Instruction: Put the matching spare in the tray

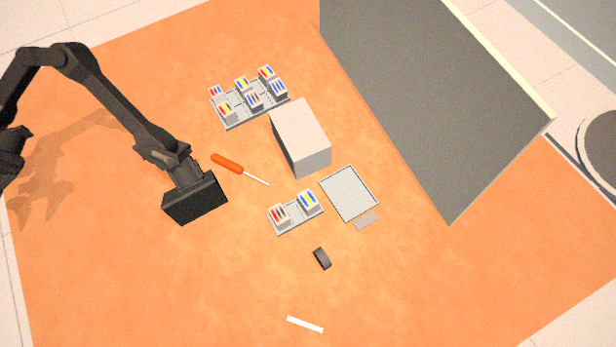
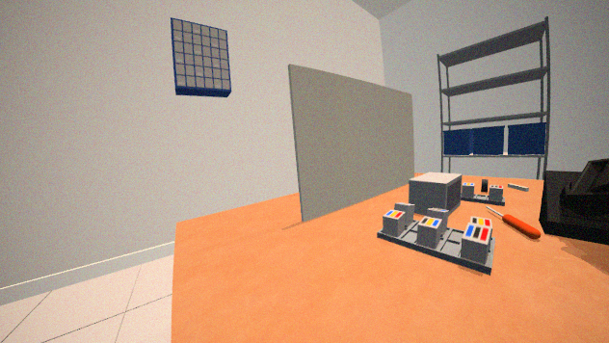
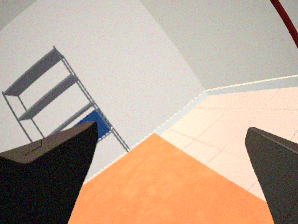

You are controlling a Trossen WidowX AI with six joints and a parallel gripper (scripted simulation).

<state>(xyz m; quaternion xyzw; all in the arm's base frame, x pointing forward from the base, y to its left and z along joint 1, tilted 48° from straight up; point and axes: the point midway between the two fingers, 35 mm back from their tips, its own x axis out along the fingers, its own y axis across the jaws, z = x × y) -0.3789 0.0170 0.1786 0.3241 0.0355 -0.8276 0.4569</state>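
My gripper (image 3: 175,133) is open and empty, its fingers wide apart in the wrist view. In the top view it is at the left edge, partly cut off, away from all the parts. Several spares with coloured stripes stand in the larger rack (image 1: 250,117) (image 2: 434,251). A red-and-dark-striped spare (image 1: 280,214) and a blue-and-yellow-striped spare (image 1: 308,201) stand in the smaller rack (image 1: 293,213). The flat tray (image 1: 348,192) is empty and is hidden in the exterior view. A large grey box (image 1: 302,134) (image 2: 434,193) may be the mounted unit. I see no code on its visible faces.
A tall grey panel (image 1: 419,88) (image 2: 352,145) stands behind the box. An orange screwdriver (image 1: 227,164) (image 2: 520,226) lies near the black arm base (image 1: 195,202). A dark disc (image 1: 322,258) and a white bar (image 1: 305,324) are towards the front. A small grey plate (image 1: 365,220) lies beside the tray.
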